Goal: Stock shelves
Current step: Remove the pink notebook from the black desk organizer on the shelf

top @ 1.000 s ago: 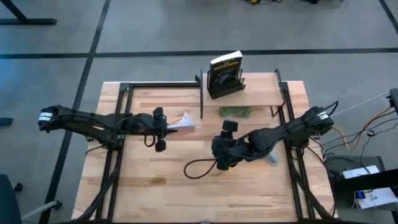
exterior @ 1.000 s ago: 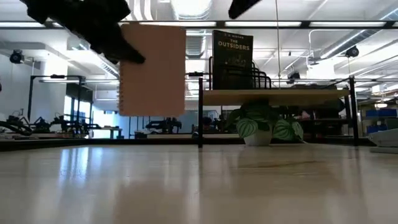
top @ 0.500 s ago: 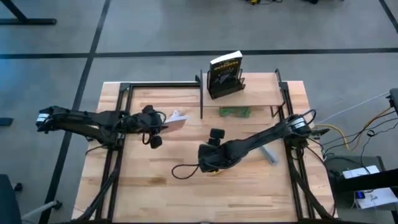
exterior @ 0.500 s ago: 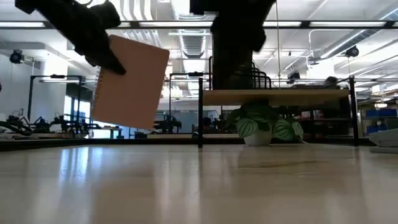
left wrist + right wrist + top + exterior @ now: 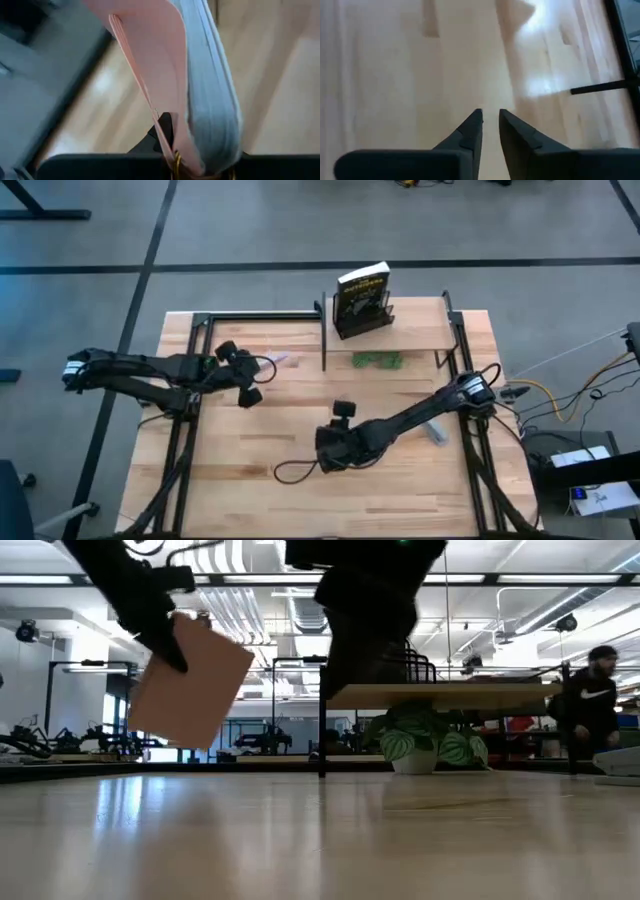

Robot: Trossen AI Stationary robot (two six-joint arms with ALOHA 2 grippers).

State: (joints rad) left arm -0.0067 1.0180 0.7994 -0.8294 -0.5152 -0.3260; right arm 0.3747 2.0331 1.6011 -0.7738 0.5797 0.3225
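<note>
While the left gripper (image 5: 165, 635) is clamped on a pink spiral notebook (image 5: 190, 680), holding it tilted above the tabletop's (image 5: 250, 450) left half, the riser shelf (image 5: 420, 330) stands at the far edge, right of centre, bearing a wire rack with one book (image 5: 362, 290). The right gripper (image 5: 490, 125) hangs near the tabletop's centre, fingers nearly together and empty. Judgement: carrying step; next move calls for carrying the notebook right to the shelf.
</note>
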